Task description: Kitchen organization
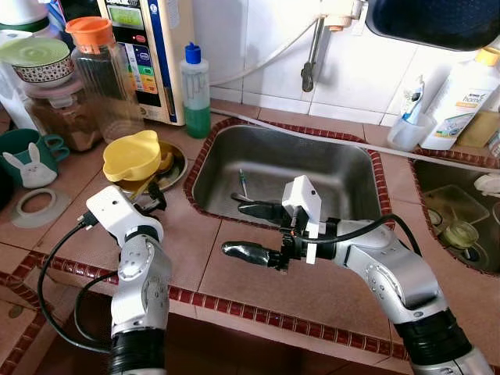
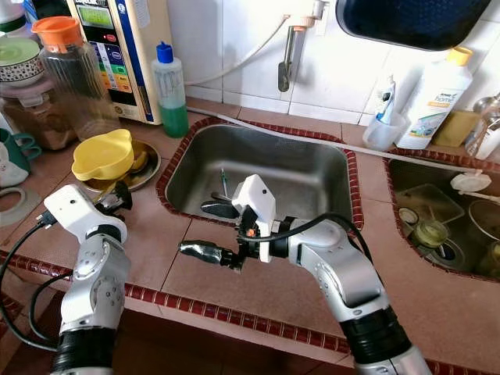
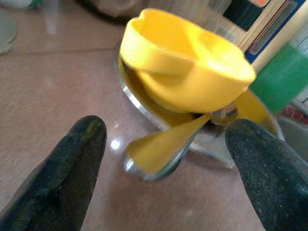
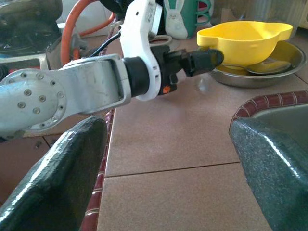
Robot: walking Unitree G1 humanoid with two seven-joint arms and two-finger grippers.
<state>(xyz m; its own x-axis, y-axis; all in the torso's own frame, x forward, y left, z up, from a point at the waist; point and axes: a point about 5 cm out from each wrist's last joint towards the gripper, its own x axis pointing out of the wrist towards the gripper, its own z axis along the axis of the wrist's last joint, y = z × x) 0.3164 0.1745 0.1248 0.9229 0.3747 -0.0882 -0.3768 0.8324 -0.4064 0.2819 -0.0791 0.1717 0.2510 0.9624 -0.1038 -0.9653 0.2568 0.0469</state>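
The left tool (image 1: pixel 150 195) hangs low over the tiled desk (image 1: pixel 258 281), its two black fingers (image 3: pixel 67 168) spread apart, aimed at a yellow bowl (image 1: pixel 133 155) that sits in a shallow metal plate (image 2: pixel 148 173); a spoon (image 3: pixel 161 149) lies with its end over the plate's near rim, between the fingertips. The right tool (image 1: pixel 250 232) is also open and empty, one finger over the desk, the other over the front edge of the steel sink (image 1: pixel 328 168), pointing across toward the left arm. Behind the plate stand a clear jar with an orange lid (image 1: pixel 98 70) and a bottle of green liquid (image 1: pixel 195 94). A green mug (image 1: pixel 27 156) with a rabbit figure stands at the far left.
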